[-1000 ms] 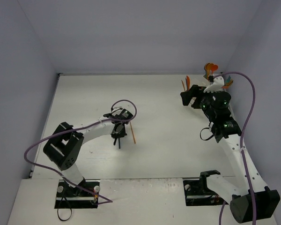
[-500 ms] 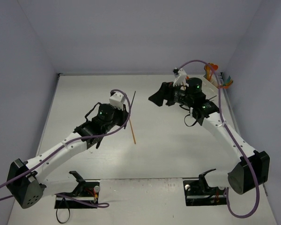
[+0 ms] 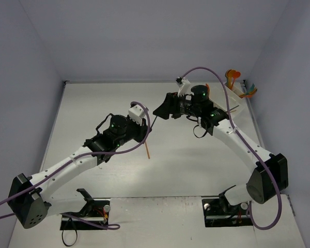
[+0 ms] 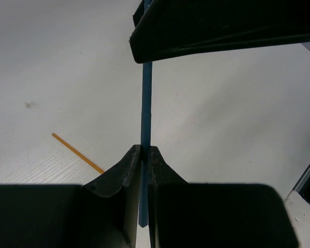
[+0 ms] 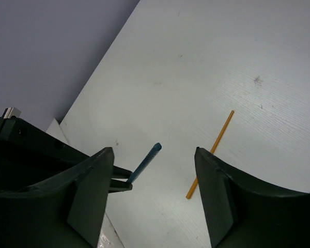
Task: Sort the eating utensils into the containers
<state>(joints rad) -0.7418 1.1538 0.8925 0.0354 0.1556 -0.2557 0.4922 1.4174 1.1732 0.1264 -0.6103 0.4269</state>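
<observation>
The left gripper (image 4: 144,151) is pinched tight on a thin dark blue utensil (image 4: 145,103), its 2 fingers pressed against the flat handle from either side with a short end showing below the grip. The blue utensil runs straight up from those fingers, off the white table (image 4: 51,57), and its far end passes behind the dark body of the right gripper (image 5: 152,155) at the top of the left wrist view. The right gripper's 2 fingers (image 5: 93,196) stand wide apart with nothing between their pads except the free tip of the blue utensil, which sits in the gap nearer the left-hand finger and touches neither. In the top view the 2 arms meet over the middle of the table. A thin orange stick (image 5: 211,154) lies flat on the table below the grippers, apart from both. The containers (image 3: 239,91) stand at the far right corner, right beside the right arm, with orange and teal utensils (image 3: 232,76) poking up out of them
</observation>
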